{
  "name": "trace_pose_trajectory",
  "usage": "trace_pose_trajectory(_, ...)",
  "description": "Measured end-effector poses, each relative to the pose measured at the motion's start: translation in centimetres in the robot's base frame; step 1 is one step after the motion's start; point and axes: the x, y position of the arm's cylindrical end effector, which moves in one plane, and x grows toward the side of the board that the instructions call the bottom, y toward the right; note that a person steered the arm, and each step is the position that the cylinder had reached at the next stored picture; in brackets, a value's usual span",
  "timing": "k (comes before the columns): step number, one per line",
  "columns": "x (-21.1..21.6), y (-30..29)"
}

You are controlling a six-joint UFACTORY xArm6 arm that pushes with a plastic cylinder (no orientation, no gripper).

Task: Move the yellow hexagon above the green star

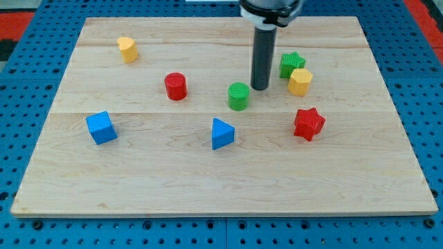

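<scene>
Contact has to come from the right direction here. My tip [260, 88] is resting on the bench [208, 187] just to the view's left of the yellow hexagon [300, 81], with a small gap between them, and the green cylinder [238, 96] is sitting close on the tip's other side, toward the view's left and slightly lower. The yellow hexagon is lying against the lower right side of the green star [291, 64], touching it or nearly so. The end effector is a bare rod holding nothing; it is only pushing.

Since the hexagon is meant to end up toward the view's top from the star, I judge that a straight shove upward would be driving it into the star. A better course is probably taking the hexagon out toward the view's right, then up, then back left over the star, each push being made from the side opposite the travel.

Other blocks are standing well apart: the red star [309, 124], the blue triangle [221, 133], the red cylinder [176, 86], the blue cube [101, 127] and a yellow block [127, 49] near the top left. The strip beyond the star is narrow, so the bench edge is the risk.
</scene>
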Motion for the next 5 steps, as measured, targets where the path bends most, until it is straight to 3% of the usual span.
trace_pose_trajectory(3,1.5,8.5)
trace_pose_trajectory(5,0.5,9.0)
